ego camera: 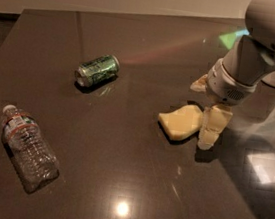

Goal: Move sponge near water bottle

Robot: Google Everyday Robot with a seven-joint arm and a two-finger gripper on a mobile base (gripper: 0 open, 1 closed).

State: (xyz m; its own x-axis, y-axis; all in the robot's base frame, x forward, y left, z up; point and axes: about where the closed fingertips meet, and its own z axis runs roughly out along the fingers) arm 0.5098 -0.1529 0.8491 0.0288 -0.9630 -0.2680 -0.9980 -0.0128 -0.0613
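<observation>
One pale yellow, wavy-edged sponge (180,121) lies flat right of desk (119,174) centre, long axis roughly left-right. The gripper (206,106) sits at its right edge, jaws open; the water bottle (27,147) is way left.

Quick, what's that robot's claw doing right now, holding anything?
Gripper: jaws open, holding nothing, low beside the sponge on the table.

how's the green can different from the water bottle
The can is green, opaque metal and shorter; the water bottle is clear, ribbed plastic and longer. The can lies farther back, the water bottle near the front left. Both lie on their sides. The gripper is down beside the sponge, away from both.
</observation>
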